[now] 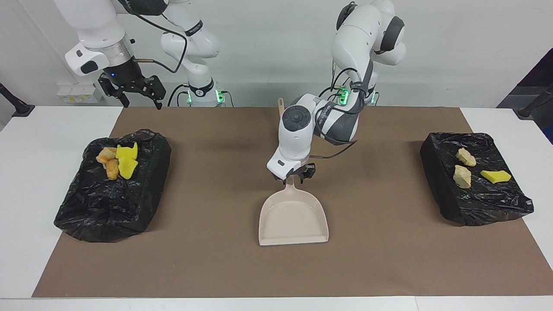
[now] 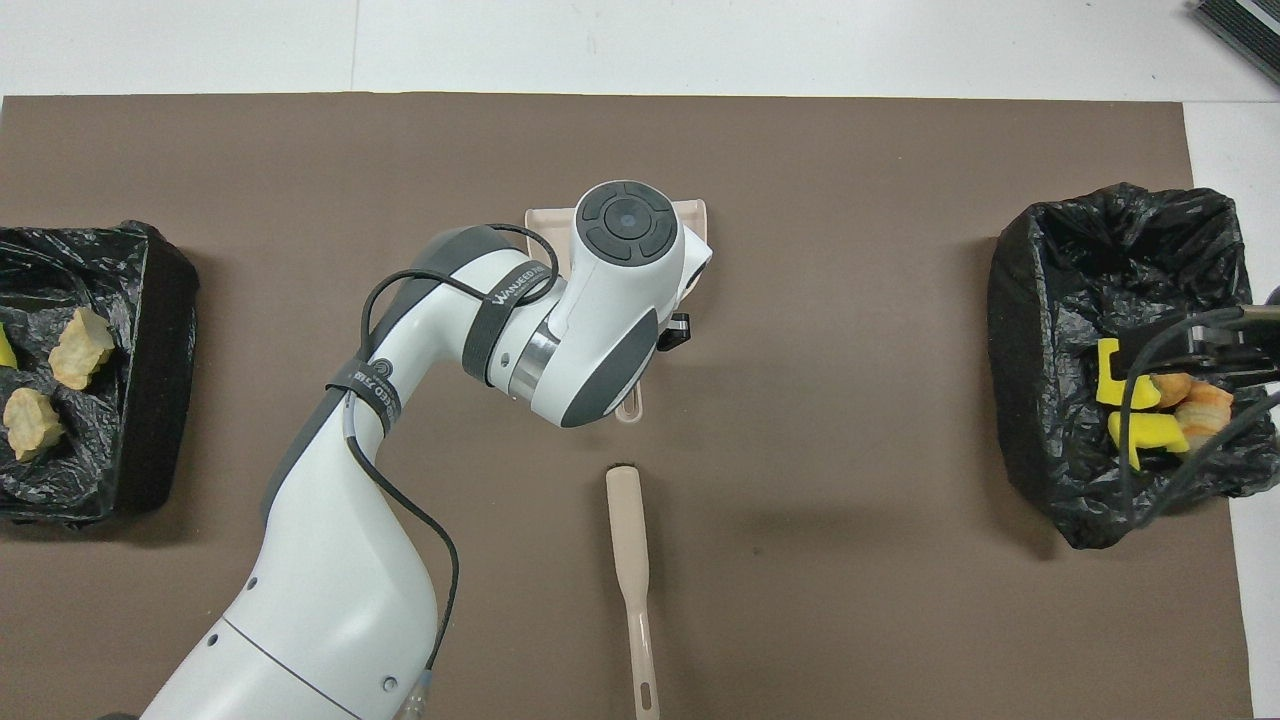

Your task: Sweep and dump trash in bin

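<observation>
Lying on the brown mat point(image 1: 216, 268) of the table point(image 1: 26, 194) in the facing view, two black-lined bins are noted.
- The bin at the right arm's end point(image 1: 108, 203) is seen to hold four chunks of the trash point(image 1: 119, 162): two yellow, two orange-brown, bunched together.
- The bin at the left arm's end point(image 1: 471, 203) is seen to hold three: two pale beige, one yellow, lying apart.
- A beige dustpan point(image 1: 293, 216) is set flat between the bins, empty, its handle toward the robots.
- The left claw point(image 1: 298, 173) is lowered at the handle's tip, arm bent low. Whether the handle is gripped cannot be told.
- The right claw point(image 1: 131, 88) is held high, spread wide, with nothing in it.

Overhead view:
- The left claw is hidden under its own wrist, over the dustpan's handle.
- The right claw is seen over the trash in its bin.
- A beige long-handled tool point(image 2: 628, 530) is laid nearer to the robots than the dustpan.
- Lettering is noted on a band of the left arm; it cannot be read with certainty.
</observation>
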### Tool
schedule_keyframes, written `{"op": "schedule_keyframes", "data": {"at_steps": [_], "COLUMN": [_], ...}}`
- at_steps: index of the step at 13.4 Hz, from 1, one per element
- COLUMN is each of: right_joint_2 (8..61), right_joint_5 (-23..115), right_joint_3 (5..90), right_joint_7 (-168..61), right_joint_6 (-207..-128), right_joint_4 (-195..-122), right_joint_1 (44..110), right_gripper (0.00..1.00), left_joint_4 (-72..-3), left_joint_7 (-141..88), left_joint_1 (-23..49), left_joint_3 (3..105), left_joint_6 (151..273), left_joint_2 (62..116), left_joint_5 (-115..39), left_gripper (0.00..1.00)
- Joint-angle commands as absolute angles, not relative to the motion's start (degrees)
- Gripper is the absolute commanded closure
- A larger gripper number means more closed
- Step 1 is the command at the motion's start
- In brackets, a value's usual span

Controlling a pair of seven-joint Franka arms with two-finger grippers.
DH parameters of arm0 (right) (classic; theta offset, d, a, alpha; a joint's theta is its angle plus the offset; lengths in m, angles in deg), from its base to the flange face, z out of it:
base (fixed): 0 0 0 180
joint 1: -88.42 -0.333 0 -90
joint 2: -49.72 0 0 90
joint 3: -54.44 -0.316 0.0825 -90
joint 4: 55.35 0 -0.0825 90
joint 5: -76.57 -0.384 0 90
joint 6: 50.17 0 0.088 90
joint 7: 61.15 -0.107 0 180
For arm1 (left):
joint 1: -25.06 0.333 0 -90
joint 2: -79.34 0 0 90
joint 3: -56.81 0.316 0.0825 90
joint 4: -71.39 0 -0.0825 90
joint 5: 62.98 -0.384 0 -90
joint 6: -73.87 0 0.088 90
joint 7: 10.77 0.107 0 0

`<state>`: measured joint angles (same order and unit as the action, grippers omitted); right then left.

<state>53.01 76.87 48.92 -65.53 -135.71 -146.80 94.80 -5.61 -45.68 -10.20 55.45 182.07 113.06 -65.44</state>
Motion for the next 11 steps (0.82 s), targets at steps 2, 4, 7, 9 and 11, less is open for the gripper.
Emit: {"op": "schedule_keyframes", "data": {"at_steps": [2,4,7,9,11], "right_joint_2": [52.71,52.71,52.71,52.71,52.71], "right_joint_5": [75.61,75.69,75.69,75.69,75.69], "right_joint_3": [48.64,48.64,48.64,48.64,48.64], "right_joint_7": [-66.42,-66.42,-66.42,-66.42,-66.42], "right_joint_6": [-135.96,-135.96,-136.04,-136.04,-135.96], "right_joint_4": [-146.14,-146.14,-146.14,-146.14,-146.14], "right_joint_1": [95.28,95.28,95.28,95.28,95.28], "right_gripper": [0.00,0.00,0.00,0.00,0.00], "left_joint_4": [-22.26,-28.43,-34.42,-33.56,-30.15], "left_joint_7": [-38.74,-34.35,-22.58,-16.95,-7.65], "left_joint_1": [-6.25,-3.17,2.36,6.84,11.24], "left_joint_3": [55.75,55.67,55.67,55.75,55.93], "left_joint_6": [182.59,183.46,182.95,180.06,177.25], "left_joint_2": [96.79,89.57,79.20,75.49,74.07], "left_joint_5": [-67.73,-68.78,-68.70,-68.52,-68.00], "left_gripper": [0.00,0.00,0.00,0.00,0.00]}}
